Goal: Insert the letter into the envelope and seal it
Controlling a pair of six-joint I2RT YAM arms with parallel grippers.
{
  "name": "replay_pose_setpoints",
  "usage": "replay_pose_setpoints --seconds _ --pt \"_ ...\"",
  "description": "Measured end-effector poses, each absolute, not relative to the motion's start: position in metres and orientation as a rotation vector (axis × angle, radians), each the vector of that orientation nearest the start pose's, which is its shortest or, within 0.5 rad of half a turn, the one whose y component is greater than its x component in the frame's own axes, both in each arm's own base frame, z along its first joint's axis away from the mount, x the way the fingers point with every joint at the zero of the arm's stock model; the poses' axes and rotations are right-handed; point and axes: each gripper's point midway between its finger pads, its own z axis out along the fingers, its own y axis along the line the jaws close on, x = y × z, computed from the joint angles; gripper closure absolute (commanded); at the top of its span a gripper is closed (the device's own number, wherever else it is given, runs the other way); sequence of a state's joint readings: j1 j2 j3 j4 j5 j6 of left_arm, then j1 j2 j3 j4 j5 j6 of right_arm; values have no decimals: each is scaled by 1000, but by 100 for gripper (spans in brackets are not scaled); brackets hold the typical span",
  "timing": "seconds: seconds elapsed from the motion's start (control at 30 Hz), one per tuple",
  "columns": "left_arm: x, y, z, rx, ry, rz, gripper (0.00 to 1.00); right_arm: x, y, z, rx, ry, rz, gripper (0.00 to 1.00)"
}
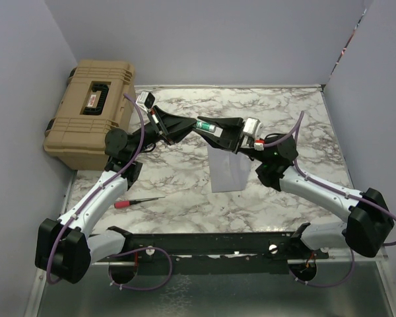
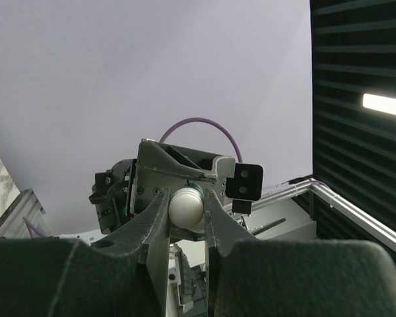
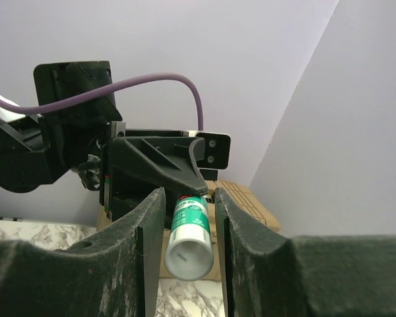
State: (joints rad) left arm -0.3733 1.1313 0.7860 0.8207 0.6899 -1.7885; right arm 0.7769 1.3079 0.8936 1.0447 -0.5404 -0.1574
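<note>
Reaching inward over envelope (image 1: 228, 170), left end effector (image 2: 185, 202) clamps glue stick, right end effector (image 3: 188, 198) still part open around it.

— What is shown of the envelope (image 1: 228, 172)?

— A plain grey-lilac paper rectangle is seen from above, laid flat on the marble table (image 1: 303, 132), close to its middle.

— How is it turned?

— The short edges are set crosswise and the long edges run away from the near side, with only a slight skew. The face is seen smooth and unmarked. The far edge is covered from view, so the flap's state cannot be told.

— And the letter?

— Whether it is held inside cannot be told. In the wrist views neither paper is caught.
</note>
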Motion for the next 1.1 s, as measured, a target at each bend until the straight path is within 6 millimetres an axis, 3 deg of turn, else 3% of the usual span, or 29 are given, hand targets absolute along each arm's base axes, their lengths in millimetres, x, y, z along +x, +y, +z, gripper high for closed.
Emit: replay_pose_setpoints --seconds 0.1,0.43,0.6,0.67,0.8,0.97,1.1 --pt "243 -249 418 -275 1545 -2188 97 233 347 424 -886 617 815 60" --pt "244 -249 418 -277 1545 -2188 97 236 348 421 -882 637 811 77" --pt "244 -249 418 -279 1545 -2190 92 237 347 422 -879 637 800 94" --pt "244 -249 418 -279 1545 -2190 86 239 347 422 -875 639 792 99" --pt "244 -249 419 -282 1544 -2191 71 242 346 422 -865 647 778 99" --pt "244 -248 421 -282 1531 -2191 31 248 342 424 -824 671 756 99" --pt "242 -247 424 -268 1519 -2191 15 257 334 425 -763 715 737 99"
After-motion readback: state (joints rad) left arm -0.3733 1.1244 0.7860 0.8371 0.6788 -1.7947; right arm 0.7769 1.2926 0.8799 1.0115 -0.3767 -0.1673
